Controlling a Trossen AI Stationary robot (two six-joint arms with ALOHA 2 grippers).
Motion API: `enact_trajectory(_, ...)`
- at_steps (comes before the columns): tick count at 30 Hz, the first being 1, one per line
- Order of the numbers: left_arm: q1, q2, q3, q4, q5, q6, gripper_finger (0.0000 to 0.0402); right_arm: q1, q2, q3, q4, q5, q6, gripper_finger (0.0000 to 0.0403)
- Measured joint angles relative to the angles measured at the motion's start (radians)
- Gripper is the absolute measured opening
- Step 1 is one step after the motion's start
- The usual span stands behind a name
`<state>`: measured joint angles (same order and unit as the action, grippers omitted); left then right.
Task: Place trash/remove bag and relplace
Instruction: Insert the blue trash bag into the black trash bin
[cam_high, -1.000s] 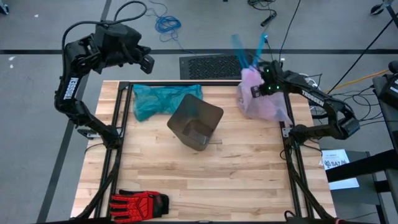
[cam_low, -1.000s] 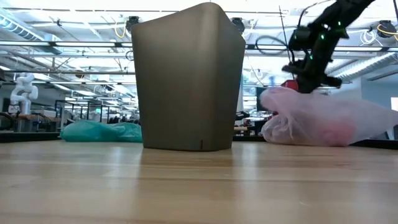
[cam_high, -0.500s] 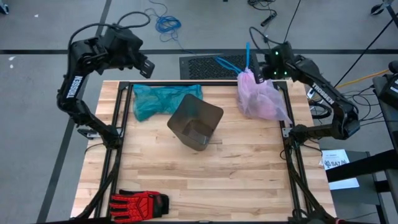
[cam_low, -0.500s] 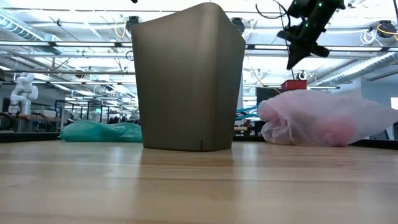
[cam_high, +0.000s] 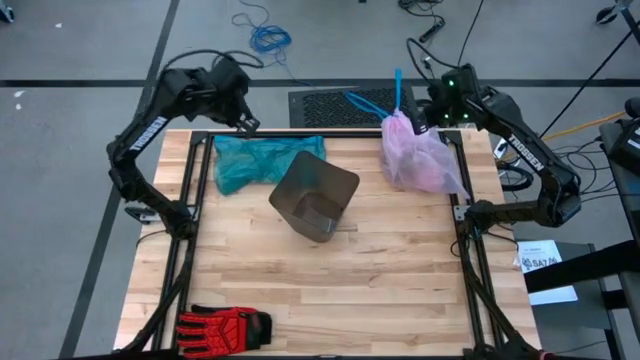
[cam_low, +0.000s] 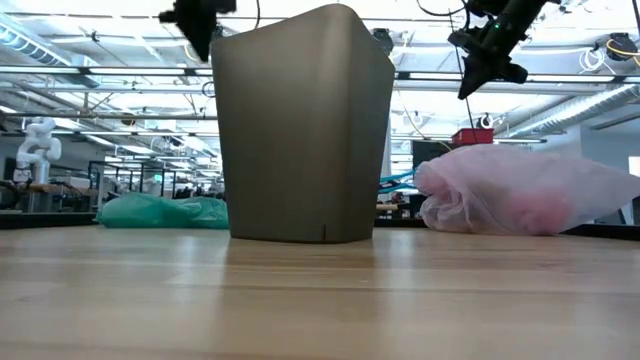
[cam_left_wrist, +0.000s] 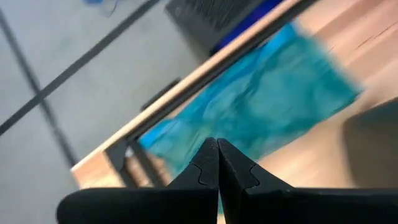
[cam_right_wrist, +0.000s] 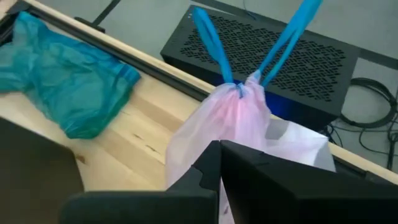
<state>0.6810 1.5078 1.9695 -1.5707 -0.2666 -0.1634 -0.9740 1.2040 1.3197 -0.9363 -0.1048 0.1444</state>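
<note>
The pale pink bag (cam_high: 418, 158) lies on its side at the table's far right, its neck gathered and its blue drawstrings (cam_right_wrist: 273, 43) reaching past the far edge. My right gripper (cam_high: 432, 112) hangs shut above the gathered neck and clear of it, as the low view shows (cam_low: 478, 75). A taupe bin (cam_high: 315, 195) stands upright mid-table. My left gripper (cam_high: 243, 120) is shut and tipped downward in the air above the table's far left corner, over a teal-green bag (cam_left_wrist: 261, 112).
The teal-green bag (cam_high: 262, 160) lies crumpled on the table left of the bin. A red and black glove (cam_high: 225, 325) lies at the near left edge. A black perforated box (cam_high: 345, 103) sits just beyond the far edge, among cables on the floor.
My right gripper has risen from the pink bag's top and stays shut; the bag has stayed on the table and its drawstrings have settled toward the far edge. My left gripper has come down and tipped further downward, moving toward the teal-green bag.
</note>
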Motion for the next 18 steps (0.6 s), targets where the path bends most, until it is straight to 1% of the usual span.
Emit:
enact_trajectory(3,0.040,0.000,-0.104,0.018,-0.007,0.044,0.0000,0.018,-0.008,0.000,0.003,-0.002,0.000,0.0000)
enact_trajectory(5,0.068,0.000,-0.167,0.058,0.011,0.069,0.0000,0.031,-0.012,0.000,0.003,-0.002,0.000,0.0000)
enact_trajectory(8,0.109,0.000,-0.241,0.132,0.097,0.101,0.0000,0.052,-0.016,0.000,0.003,-0.002,0.000,0.0000)
enact_trajectory(10,0.130,0.000,-0.280,0.183,0.192,0.129,0.0000,0.065,-0.018,0.000,0.003,-0.002,0.000,0.0000)
enact_trajectory(12,0.146,0.008,-0.301,0.202,0.276,0.183,0.0000,0.082,-0.020,0.000,0.003,-0.006,0.007,0.0000)
enact_trajectory(13,0.151,0.016,-0.303,0.203,0.292,0.214,0.0000,0.089,-0.020,0.000,0.003,-0.006,0.009,0.0000)
enact_trajectory(15,0.159,0.035,-0.303,0.201,0.288,0.256,0.0000,0.105,-0.021,0.000,0.003,-0.006,0.017,0.0000)
enact_trajectory(18,0.177,0.078,-0.303,0.212,0.268,0.252,0.0000,0.125,-0.021,0.000,0.006,-0.007,0.026,0.0000)
